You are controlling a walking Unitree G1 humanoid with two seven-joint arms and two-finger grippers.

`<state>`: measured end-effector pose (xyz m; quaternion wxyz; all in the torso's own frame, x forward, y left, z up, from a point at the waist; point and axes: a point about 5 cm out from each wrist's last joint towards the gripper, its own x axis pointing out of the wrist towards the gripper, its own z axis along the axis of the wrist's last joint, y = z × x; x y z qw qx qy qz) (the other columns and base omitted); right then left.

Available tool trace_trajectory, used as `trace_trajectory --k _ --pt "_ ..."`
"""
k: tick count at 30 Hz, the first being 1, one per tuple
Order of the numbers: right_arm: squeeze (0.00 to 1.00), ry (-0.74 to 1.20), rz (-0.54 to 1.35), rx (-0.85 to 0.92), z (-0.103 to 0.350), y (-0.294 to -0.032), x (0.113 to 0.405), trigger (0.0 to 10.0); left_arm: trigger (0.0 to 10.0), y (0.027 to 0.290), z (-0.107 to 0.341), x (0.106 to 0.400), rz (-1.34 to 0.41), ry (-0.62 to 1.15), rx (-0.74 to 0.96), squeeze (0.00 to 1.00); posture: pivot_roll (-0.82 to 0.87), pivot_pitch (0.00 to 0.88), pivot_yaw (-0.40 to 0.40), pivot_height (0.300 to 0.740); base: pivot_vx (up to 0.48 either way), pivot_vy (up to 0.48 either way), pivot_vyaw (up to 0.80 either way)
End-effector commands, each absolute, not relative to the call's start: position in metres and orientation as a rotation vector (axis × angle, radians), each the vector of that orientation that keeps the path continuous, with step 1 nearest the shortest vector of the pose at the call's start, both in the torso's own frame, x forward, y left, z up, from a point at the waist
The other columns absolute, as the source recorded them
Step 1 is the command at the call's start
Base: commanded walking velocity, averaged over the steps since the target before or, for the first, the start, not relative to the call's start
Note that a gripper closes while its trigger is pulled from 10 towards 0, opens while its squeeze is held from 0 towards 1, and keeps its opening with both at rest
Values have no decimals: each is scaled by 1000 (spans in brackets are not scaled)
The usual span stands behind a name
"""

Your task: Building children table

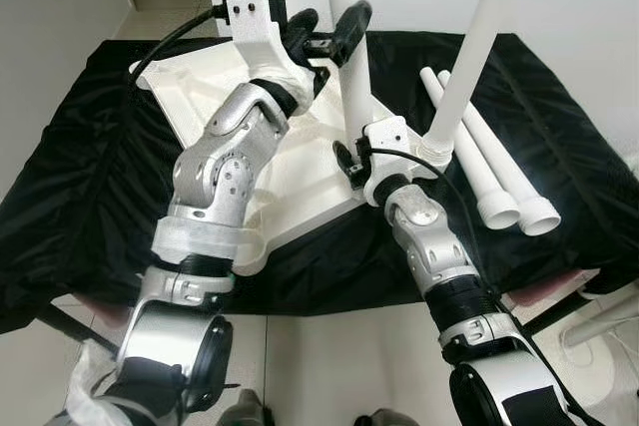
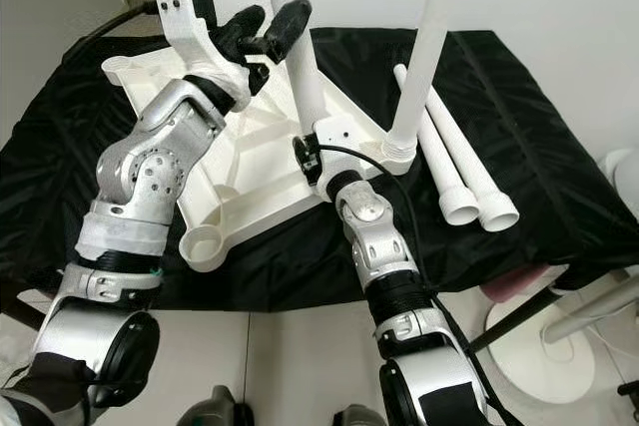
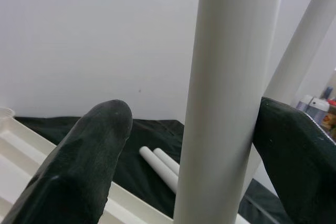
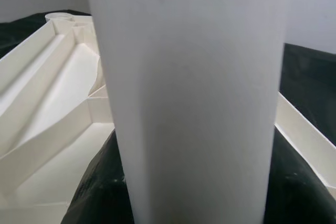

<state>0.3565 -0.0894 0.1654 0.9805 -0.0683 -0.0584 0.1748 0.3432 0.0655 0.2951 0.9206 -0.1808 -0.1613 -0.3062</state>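
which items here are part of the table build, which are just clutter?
Job:
- white tabletop, upside down on the black cloth
- two upright legs: one with left gripper and right gripper on it, one in a corner socket
- two loose legs on the cloth

Clutter:
- bottles behind
- white stand base on floor

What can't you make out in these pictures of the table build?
- Upright legs: tops cut off by the head views' upper edge.
- Right hand: its grip is hidden behind the leg in its wrist view.
- Tabletop: its middle is covered by the left hand's arm.
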Motion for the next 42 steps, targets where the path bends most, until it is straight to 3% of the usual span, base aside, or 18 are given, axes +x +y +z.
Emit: trace_trajectory --k 1,6,18,24,34,42 --pt "0 -170 249 -67 170 -114 357 10000 10000 104 263 357 -425 -224 -336 0 -56 0 12 740 0 0 0" --pt "0 -203 220 -73 172 -116 355 10000 10000 104 229 346 -492 -162 -202 0 -55 0 8 740 0 0 0" --pt "0 -266 213 -98 169 -126 341 10000 10000 95 195 338 -604 -107 -22 0 -96 0 40 740 0 0 0" --pt "0 -319 246 -91 172 -129 328 10000 10000 99 171 333 -713 -33 184 0 -126 0 75 740 0 0 0" --pt "0 -418 267 -59 185 -133 320 10000 10000 106 175 343 -646 -38 197 0 -133 0 102 740 0 0 0" --pt "0 -444 260 -64 193 -137 320 10000 10000 96 178 347 -644 -56 187 0 -144 0 114 740 0 0 0"
